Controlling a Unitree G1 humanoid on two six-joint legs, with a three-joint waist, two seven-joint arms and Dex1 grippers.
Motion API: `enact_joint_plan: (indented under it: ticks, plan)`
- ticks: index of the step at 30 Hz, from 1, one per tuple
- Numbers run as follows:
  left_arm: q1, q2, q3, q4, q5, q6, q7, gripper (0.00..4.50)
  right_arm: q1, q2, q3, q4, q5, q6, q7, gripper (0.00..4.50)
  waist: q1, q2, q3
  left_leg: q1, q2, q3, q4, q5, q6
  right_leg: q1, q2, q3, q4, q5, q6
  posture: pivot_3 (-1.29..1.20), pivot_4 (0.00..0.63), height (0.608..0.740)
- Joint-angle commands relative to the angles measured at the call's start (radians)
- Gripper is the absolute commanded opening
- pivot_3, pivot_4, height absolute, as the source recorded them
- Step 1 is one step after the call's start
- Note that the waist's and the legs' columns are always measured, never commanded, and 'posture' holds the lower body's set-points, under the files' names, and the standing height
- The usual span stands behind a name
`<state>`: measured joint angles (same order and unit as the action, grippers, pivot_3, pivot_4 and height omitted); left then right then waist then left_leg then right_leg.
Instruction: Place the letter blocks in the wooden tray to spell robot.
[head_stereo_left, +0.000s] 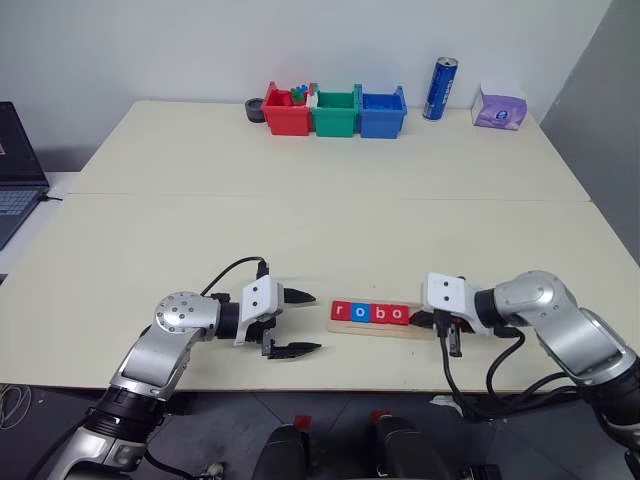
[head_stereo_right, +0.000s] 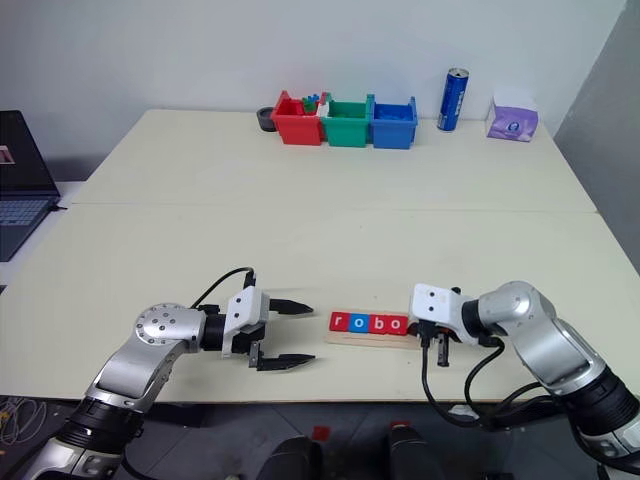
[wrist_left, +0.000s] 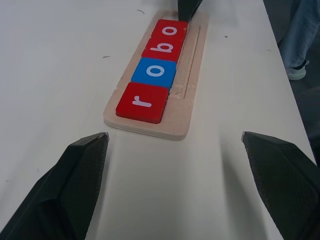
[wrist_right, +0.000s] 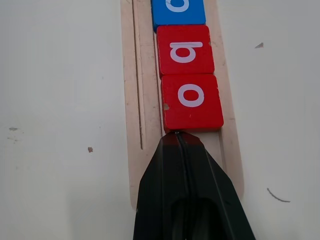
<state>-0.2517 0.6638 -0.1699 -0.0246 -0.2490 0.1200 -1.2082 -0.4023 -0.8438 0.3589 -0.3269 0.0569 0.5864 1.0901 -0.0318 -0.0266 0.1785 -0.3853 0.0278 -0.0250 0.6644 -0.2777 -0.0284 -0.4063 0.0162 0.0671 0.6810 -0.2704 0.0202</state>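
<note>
The wooden tray (head_stereo_left: 375, 330) lies near the table's front edge, between my two grippers. Several letter blocks sit in it in a row: a red r (wrist_left: 142, 102), a blue o (wrist_left: 155, 72), a red b (wrist_right: 185, 50) and a red o (wrist_right: 191, 102). My right gripper (wrist_right: 176, 136) is shut, low over the tray's right end, its tip against the edge of the red o. My left gripper (head_stereo_left: 305, 322) stands open just left of the tray's r end, pointing at it, with nothing between its fingers (wrist_left: 75, 175).
At the table's back stand a red bin (head_stereo_left: 287, 113), a green bin (head_stereo_left: 335, 113) and a blue bin (head_stereo_left: 382, 113), with a blue can (head_stereo_left: 440, 88) and a purple tissue pack (head_stereo_left: 499, 107) to their right. A laptop (head_stereo_left: 15, 170) sits off the table's left side.
</note>
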Motion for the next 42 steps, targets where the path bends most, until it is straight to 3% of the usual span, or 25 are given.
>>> enact_joint_plan:
  ticks: [1, 3, 6, 9, 12, 17, 23, 37, 42]
  plan:
    - [-0.009, 0.000, 0.010, -0.004, 0.000, -0.016, 0.007, 4.50, -0.018, -0.023, -0.046, -0.004, -0.005, -0.033, -0.003, 0.02, 0.000, 0.000, 0.000, 0.000, 0.000, 0.000, 0.000, 0.000, 0.000, 0.000, 0.000, 0.000, 0.000, 0.000, 0.000, 0.00, 0.150, 0.740]
    - [-0.011, -0.003, 0.008, -0.004, 0.000, -0.015, 0.007, 4.50, -0.011, -0.040, -0.092, -0.012, 0.018, -0.020, -0.007, 0.02, 0.000, 0.000, 0.000, 0.000, 0.000, 0.000, 0.000, 0.000, 0.000, 0.000, 0.000, 0.000, 0.000, 0.000, 0.000, 0.00, 0.150, 0.740]
    - [-0.012, -0.005, 0.007, -0.005, 0.000, -0.016, 0.007, 4.50, 0.046, -0.059, -0.226, -0.052, 0.077, 0.032, -0.034, 0.58, 0.002, 0.000, 0.000, 0.000, 0.000, 0.000, 0.000, 0.000, 0.000, 0.000, 0.000, 0.000, 0.000, 0.000, 0.000, 0.00, 0.150, 0.740]
    - [-0.006, -0.006, 0.008, -0.010, 0.000, -0.016, 0.010, 4.50, 0.108, -0.011, -0.415, -0.069, 0.117, 0.104, -0.154, 1.60, 0.003, 0.000, 0.000, -0.001, 0.000, 0.000, 0.000, 0.000, 0.000, 0.000, 0.000, -0.001, 0.000, 0.000, 0.000, 0.00, 0.150, 0.740]
    - [0.001, -0.008, 0.008, -0.023, -0.006, -0.010, 0.010, 4.50, 0.222, 0.074, -0.610, -0.071, 0.054, 0.095, -0.359, 2.73, 0.005, 0.000, 0.000, -0.001, 0.000, 0.000, 0.000, 0.000, 0.000, 0.000, 0.000, -0.001, 0.000, 0.000, 0.000, 0.00, 0.150, 0.740]
    - [-0.009, -0.008, -0.002, -0.019, -0.006, -0.011, -0.009, 4.50, 0.396, 0.261, -0.786, -0.163, 0.068, 0.196, -0.554, 4.47, 0.005, 0.000, -0.001, -0.002, 0.000, 0.000, -0.001, 0.000, 0.000, 0.000, 0.000, 0.001, 0.000, 0.000, 0.000, 0.00, 0.150, 0.740]
    - [-0.040, -0.013, -0.011, 0.025, 0.001, -0.033, -0.039, 4.50, 0.501, 0.382, -0.887, -0.174, 0.118, 0.243, -0.641, 4.47, -0.002, 0.002, -0.002, 0.001, 0.000, 0.002, -0.001, 0.000, 0.000, 0.000, 0.000, 0.003, 0.001, -0.002, 0.004, 0.00, 0.150, 0.740]
    - [-0.052, -0.017, -0.019, 0.075, 0.007, -0.075, -0.054, 4.50, 0.490, 0.395, -0.851, 0.009, 0.187, 0.211, -0.655, 4.47, -0.002, 0.003, -0.002, 0.002, 0.000, 0.003, -0.001, 0.000, 0.000, 0.001, 0.001, 0.003, 0.001, -0.002, 0.005, 0.00, 0.150, 0.740]
    - [-0.041, -0.017, -0.018, 0.071, 0.007, -0.078, -0.048, 4.50, 0.492, 0.387, -0.843, 0.014, 0.197, 0.242, -0.680, 2.88, -0.002, 0.002, -0.003, 0.002, 0.000, 0.003, -0.001, 0.000, 0.000, 0.001, 0.001, 0.003, 0.001, -0.002, 0.005, 0.00, 0.150, 0.740]
